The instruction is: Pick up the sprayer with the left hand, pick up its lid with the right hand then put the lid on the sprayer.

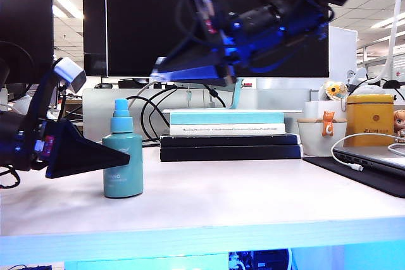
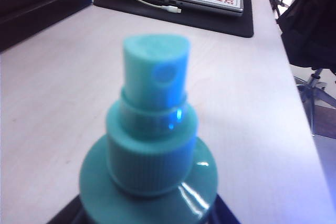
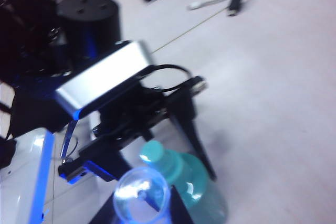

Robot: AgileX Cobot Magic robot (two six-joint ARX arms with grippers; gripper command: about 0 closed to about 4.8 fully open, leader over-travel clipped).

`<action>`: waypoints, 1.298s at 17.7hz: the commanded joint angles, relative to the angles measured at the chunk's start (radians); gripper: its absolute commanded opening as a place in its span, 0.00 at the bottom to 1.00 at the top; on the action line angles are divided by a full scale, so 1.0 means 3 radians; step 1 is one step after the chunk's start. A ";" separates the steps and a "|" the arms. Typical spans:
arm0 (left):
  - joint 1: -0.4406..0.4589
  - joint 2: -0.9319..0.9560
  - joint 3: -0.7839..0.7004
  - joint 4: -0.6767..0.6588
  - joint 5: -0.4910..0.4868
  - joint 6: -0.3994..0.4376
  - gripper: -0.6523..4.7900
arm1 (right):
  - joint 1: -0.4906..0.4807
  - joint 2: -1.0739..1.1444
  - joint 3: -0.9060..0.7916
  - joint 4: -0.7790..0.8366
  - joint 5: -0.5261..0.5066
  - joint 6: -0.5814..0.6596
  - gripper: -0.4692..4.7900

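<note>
Standing upright on the pale table, left of centre, the small teal cylindrical plastic sprayer with its lighter blue nozzle is clasped around its body by the left gripper. High above and to its right, the right gripper pinches the tiny clear plastic lid, open mouth facing the nozzle. Judging from this, capping goes best if the lid is centred directly over the nozzle, kept level, then lowered straight down slowly while the sprayer is held steady.
</note>
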 commanded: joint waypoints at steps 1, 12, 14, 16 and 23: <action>-0.0006 0.0010 -0.0008 -0.0055 0.0060 -0.0009 0.61 | 0.0149 -0.0009 0.0017 -0.0027 0.0214 -0.0226 0.25; -0.0212 0.0010 -0.0006 -0.0069 0.0033 0.0056 0.61 | 0.0244 -0.0008 0.0048 -0.0053 0.0331 -0.0322 0.25; -0.0212 0.0010 -0.0003 -0.0067 0.0029 0.0060 0.61 | 0.0244 -0.0008 0.0048 -0.0132 0.0329 -0.0360 0.25; -0.0212 0.0010 0.0011 -0.0088 0.0027 0.0067 0.61 | 0.0244 -0.0008 0.0048 -0.0266 0.0332 -0.0436 0.25; -0.0214 0.0010 0.0015 -0.0090 -0.0019 0.0066 0.61 | 0.0331 -0.0006 0.0048 -0.0319 0.0397 -0.0523 0.25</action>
